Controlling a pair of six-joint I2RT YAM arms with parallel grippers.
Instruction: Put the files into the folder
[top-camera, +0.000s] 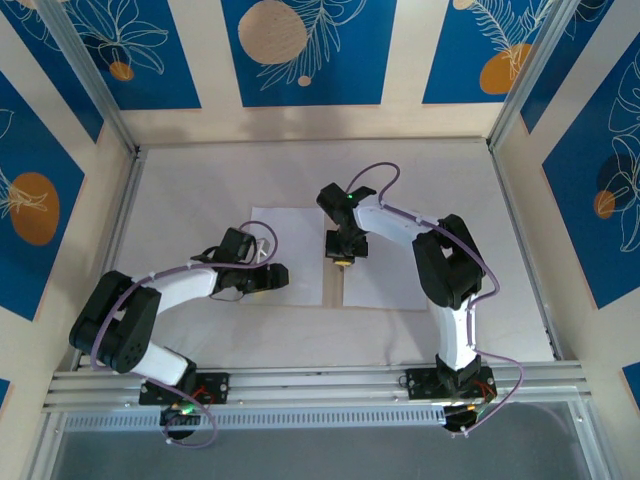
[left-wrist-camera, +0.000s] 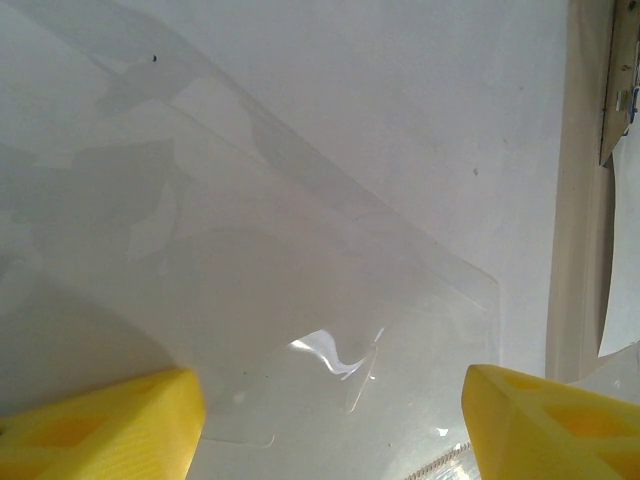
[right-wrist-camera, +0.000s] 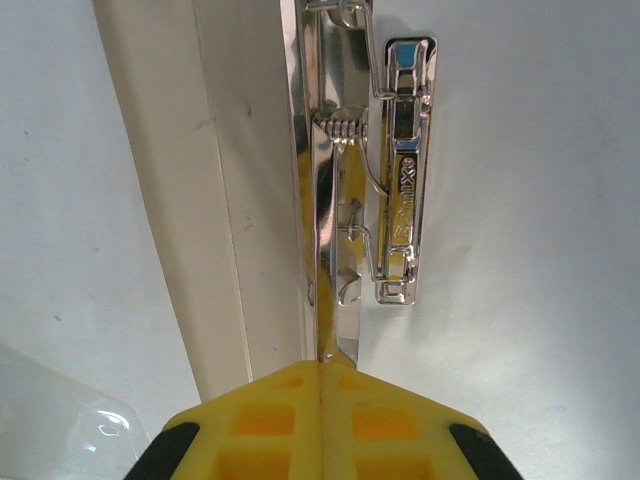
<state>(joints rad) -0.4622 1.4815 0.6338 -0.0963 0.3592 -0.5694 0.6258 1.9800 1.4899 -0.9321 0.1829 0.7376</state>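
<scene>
Right wrist: right gripper (right-wrist-camera: 322, 378) clamps clip (right-wrist-camera: 398, 200) at 12 o'clock — left gripper (left-wrist-camera: 330, 412) gapes empty; flimsy files (left-wrist-camera: 300, 280), pinch corner

The pale counter (top-camera: 190, 190) carries the folder (top-camera: 395, 285), opened flat near its middle with the white inside up and a metal clip (right-wrist-camera: 400, 170) along its tan spine. Left of the spine, the files (left-wrist-camera: 300, 290) lie flat and overlapping.

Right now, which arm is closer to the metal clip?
Right arm. Its jaws are shut on the metal clip at the folder's fold; the left arm's jaws hang open over the folder's left half.
</scene>
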